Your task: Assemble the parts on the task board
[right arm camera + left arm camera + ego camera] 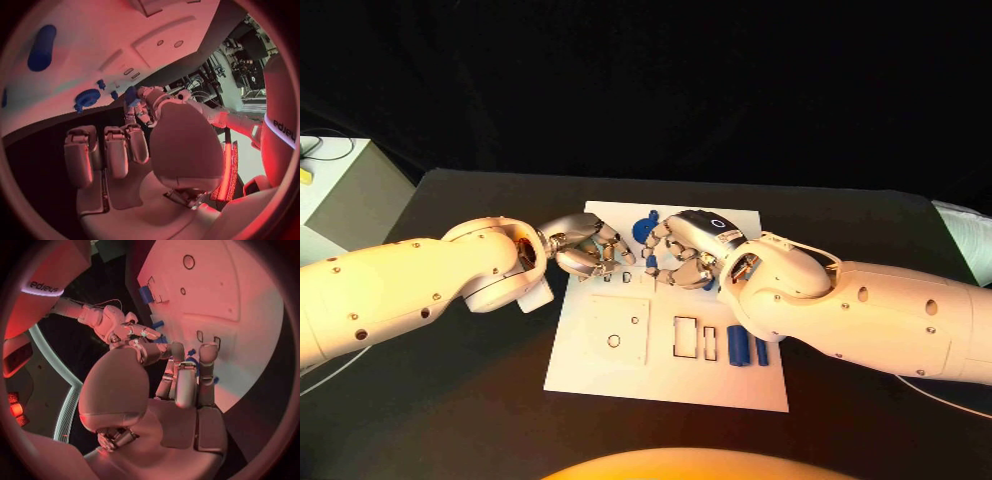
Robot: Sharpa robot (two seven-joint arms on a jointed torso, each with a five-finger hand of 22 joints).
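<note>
You have before you one task board (pixel 668 375), a white plate lying flat in the middle of the black table (pixel 473 400). On the board's near-right part lie two blue bars (pixel 749 349) side by side, just beside a pair of rectangular cut-outs. Towards the board's far edge sits one round blue part (pixel 643 229), between the two hands. Your left hand (pixel 589 250) hovers over the board's far-left part, fingers curled downward over the slots there; a small blue piece (pixel 199 362) shows just beyond its fingertips (pixel 208 354), but you cannot tell whether it is gripped or merely touched. Your right hand (pixel 687 250) hangs over the board's far-middle part, close to the left hand, fingers bent in; a small blue piece (pixel 652 264) shows at its fingertips, and again you cannot tell whether it is held.
</note>
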